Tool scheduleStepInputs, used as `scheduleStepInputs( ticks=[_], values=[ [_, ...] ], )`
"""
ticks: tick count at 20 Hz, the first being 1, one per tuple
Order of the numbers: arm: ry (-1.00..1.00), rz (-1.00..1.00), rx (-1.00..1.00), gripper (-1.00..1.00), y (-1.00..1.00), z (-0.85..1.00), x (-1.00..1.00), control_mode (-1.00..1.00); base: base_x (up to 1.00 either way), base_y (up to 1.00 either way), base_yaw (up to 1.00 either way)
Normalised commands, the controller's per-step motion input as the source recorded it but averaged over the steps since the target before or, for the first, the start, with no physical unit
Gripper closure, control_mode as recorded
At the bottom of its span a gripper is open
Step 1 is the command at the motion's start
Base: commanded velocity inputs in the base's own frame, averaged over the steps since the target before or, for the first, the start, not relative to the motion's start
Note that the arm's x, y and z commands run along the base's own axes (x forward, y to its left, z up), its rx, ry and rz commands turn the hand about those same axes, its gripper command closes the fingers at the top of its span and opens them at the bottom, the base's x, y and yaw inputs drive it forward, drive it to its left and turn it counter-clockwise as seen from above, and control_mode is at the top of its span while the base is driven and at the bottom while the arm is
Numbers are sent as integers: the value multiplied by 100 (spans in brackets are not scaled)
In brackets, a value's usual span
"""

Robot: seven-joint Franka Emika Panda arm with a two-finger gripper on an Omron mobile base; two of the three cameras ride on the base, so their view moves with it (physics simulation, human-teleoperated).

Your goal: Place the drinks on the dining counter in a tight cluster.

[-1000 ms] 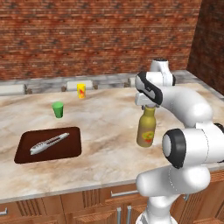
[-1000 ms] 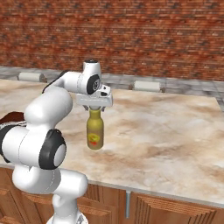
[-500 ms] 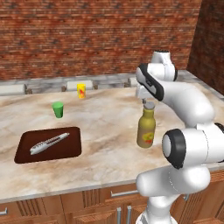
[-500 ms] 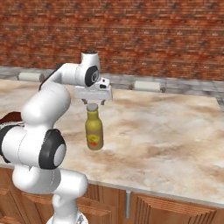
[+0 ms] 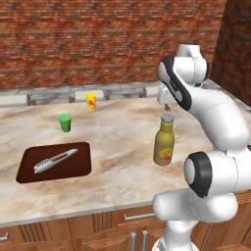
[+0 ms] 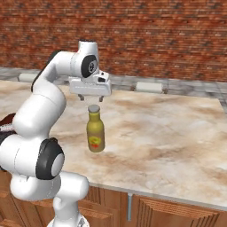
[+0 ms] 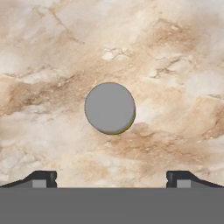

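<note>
A tall olive-yellow bottle (image 5: 164,144) with a grey cap and a yellow-red label stands upright on the beige marble dining counter (image 5: 112,169). In the right base view the same bottle (image 6: 95,133) is near the counter's (image 6: 168,133) middle left. My gripper (image 6: 91,98) hangs open straight above the cap, a short gap clear of it. In the left base view the gripper (image 5: 166,104) sits just over the bottle top. The hand view looks straight down on the round grey cap (image 7: 110,108), centred between my spread gripper (image 7: 111,178) tips, with marble counter (image 7: 175,52) all around.
A small green cup (image 5: 64,122) and a small yellow cup (image 5: 91,101) stand at the back left. A dark brown board (image 5: 29,171) carrying a knife (image 5: 55,160) lies front left. A red brick wall (image 5: 98,39) backs the counter.
The gripper has let go of the tall bottle, spread its fingers wide and risen above the cap. The bottle stays upright in the same spot.
</note>
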Motion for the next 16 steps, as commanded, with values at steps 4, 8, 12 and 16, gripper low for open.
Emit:
scheduleStepInputs(
  ticks=[4,8,12,16],
  values=[
    [-8,0,1,-100,0,21,-99,-100,0,0,0],
    [-13,0,0,-100,0,39,-61,-100,0,0,0],
    [-9,0,0,-100,0,20,-15,-100,0,0,0],
    [0,0,0,-100,0,0,0,-100,0,0,0]
  ],
)
